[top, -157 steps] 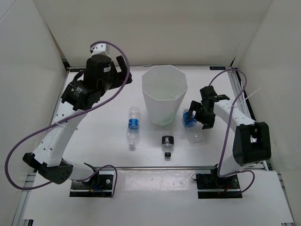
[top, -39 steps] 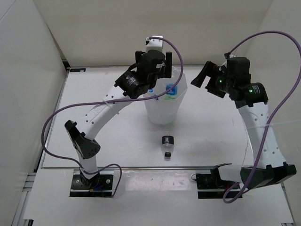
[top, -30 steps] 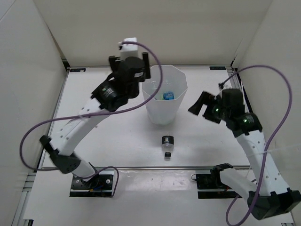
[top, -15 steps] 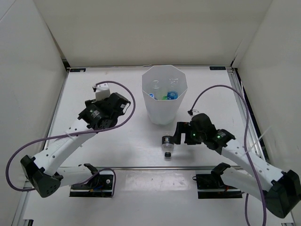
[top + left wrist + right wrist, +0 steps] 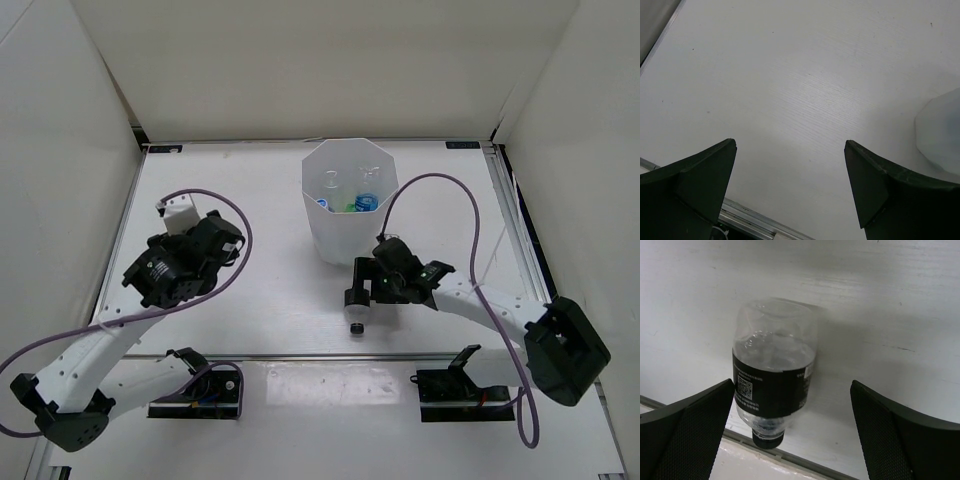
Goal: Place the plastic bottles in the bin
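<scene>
The white faceted bin [image 5: 322, 232] stands at the table's middle back. Inside it lie a green bottle [image 5: 346, 207], a blue-labelled bottle [image 5: 366, 201] and a clear one [image 5: 330, 181]; any other is hidden. The short bottle with black label [image 5: 355, 300] [image 5: 774, 385] lies on the table in front of the bin, its cap [image 5: 767, 440] toward the near edge. My right gripper [image 5: 364, 285] [image 5: 792, 427] is open, low over this bottle, which lies between the fingers, nearer the left one. My left gripper [image 5: 222, 246] [image 5: 790, 192] is open and empty over bare table left of the bin.
The table's metal front rail [image 5: 805, 466] runs just beyond the bottle's cap. The bin's base [image 5: 940, 132] shows at the right edge of the left wrist view. White walls enclose the table on three sides.
My right gripper has moved left and down over the short bottle. My left arm has drawn back left and nearer, away from the bin. Earlier, both arms carried bottles to the bin.
</scene>
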Controlling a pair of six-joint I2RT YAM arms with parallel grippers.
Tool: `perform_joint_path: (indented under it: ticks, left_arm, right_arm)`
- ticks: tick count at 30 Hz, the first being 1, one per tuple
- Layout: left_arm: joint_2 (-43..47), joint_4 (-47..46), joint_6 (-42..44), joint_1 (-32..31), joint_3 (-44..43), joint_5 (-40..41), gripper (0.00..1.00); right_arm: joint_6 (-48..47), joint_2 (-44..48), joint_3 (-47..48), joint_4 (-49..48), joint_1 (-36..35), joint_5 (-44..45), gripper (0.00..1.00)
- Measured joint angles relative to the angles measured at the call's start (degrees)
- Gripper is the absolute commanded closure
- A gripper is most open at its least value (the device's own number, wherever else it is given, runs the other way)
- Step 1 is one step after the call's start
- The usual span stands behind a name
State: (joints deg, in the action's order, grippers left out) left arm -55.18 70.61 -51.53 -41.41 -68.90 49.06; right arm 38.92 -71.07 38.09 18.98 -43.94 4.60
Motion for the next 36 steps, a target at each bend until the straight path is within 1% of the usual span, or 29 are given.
perform_joint_path:
  ticks: [4,6,9,10,13,14,16,17,19,22,24,26,28,31,33,36]
  left_arm:
    - [2.05,1.55,-0.70,0.00,0.66,-0.07,0.00]
    - [3.43,2.32,-1.11,0.00,1.44,-0.20,0.00]
    - [5.35,3.26,-1.64,0.00,2.58,-0.46,0.00]
    - [5.84,3.56,-1.75,0.00,2.82,-0.57,0.00]
    - [6.49,4.04,-1.99,0.00,2.89,-0.92,0.00]
    - [6.56,4.07,-2.05,0.00,2.89,-1.05,0.00]
    - [6.54,4.15,-2.14,0.00,2.89,-1.29,0.00]
    - [6.45,4.20,-2.23,0.00,2.89,-1.42,0.00]
    - [6.16,4.22,-2.58,0.00,2.89,-1.57,0.00]
    - [5.62,4.11,-2.97,0.00,3.10,-1.66,0.00]
    - [5.38,4.00,-3.28,0.00,3.91,-1.70,0.00]
    - [4.87,4.00,-3.67,0.00,4.83,-1.84,0.00]
    - [4.09,3.91,-3.93,0.00,5.42,-2.12,0.00]
    - [2.67,3.96,-4.09,0.00,5.90,-2.67,0.00]
    - [1.79,3.91,-4.07,0.00,5.90,-2.95,0.00]
    - [0.87,3.93,-3.76,0.00,5.90,-3.08,0.00]
  right_arm:
    - [1.46,-2.16,0.11,-0.66,-0.09,0.20,0.00]
    - [1.88,-2.82,0.11,-1.11,-0.17,0.20,0.03]
    - [2.93,-4.17,0.15,-1.25,-0.46,0.20,0.14]
    - [3.19,-4.57,0.17,-1.07,-0.46,0.20,0.21]
    - [3.78,-4.79,0.31,0.68,-0.46,0.20,0.36]
    - [3.89,-4.72,0.70,2.23,-0.46,0.15,0.49]
    - [3.87,-3.93,1.57,5.46,-0.48,0.07,0.61]
    - [4.13,-2.95,1.95,7.32,-0.48,-0.07,0.71]
    - [4.55,0.98,2.45,11.50,-0.50,-0.33,0.73]
    - [5.31,8.68,5.03,19.45,-0.50,-0.68,0.73]
    - [5.27,14.12,11.85,24.26,-0.48,-0.94,0.71]
    - [4.55,15.74,21.55,26.16,-0.50,-0.85,0.71]
    - [2.84,14.40,32.13,26.86,-0.50,0.17,0.71]
    - [-1.01,7.52,50.60,27.58,-0.50,3.21,0.71]
    - [-4.46,1.68,61.11,27.58,-0.46,6.19,0.68]
    - [-9.86,-7.96,73.70,27.47,0.96,9.77,0.57]
